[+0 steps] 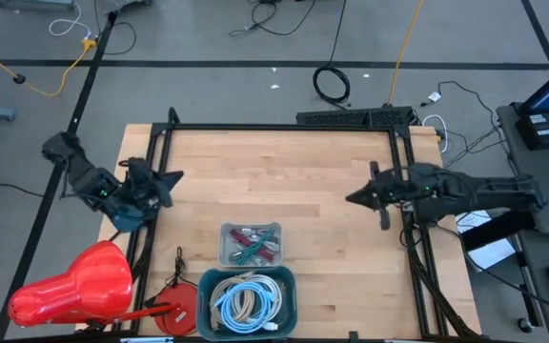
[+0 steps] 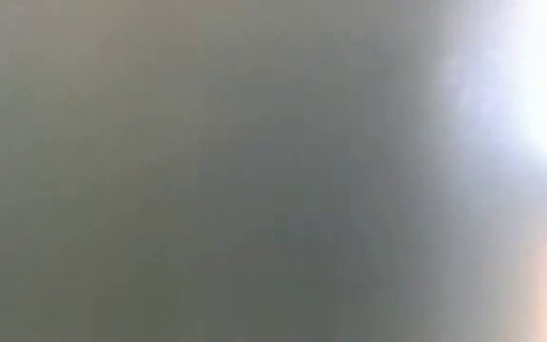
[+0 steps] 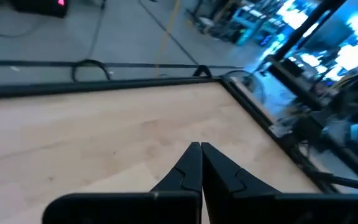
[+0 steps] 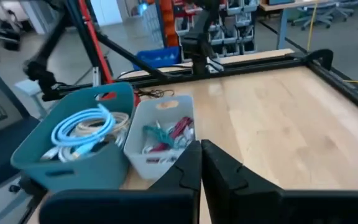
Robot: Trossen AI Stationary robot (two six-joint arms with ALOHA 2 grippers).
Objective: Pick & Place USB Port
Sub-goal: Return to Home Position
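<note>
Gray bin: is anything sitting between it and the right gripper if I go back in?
Nothing visible. The right gripper, shut, hangs over the right side of the table; only bare wood lies between it and the gray bin. The blue bin sits beside the gray bin, off that line.

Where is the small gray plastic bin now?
High view: the small gray plastic bin sits low-centre on the wooden table, right beside the teal-blue plastic bin of coiled cables below it.

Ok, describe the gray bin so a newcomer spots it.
On the wooden table, two bins sit together at the middle of one edge. The gray bin is the smaller one, holding red and green cables; the blue bin holds pale coils.
</note>
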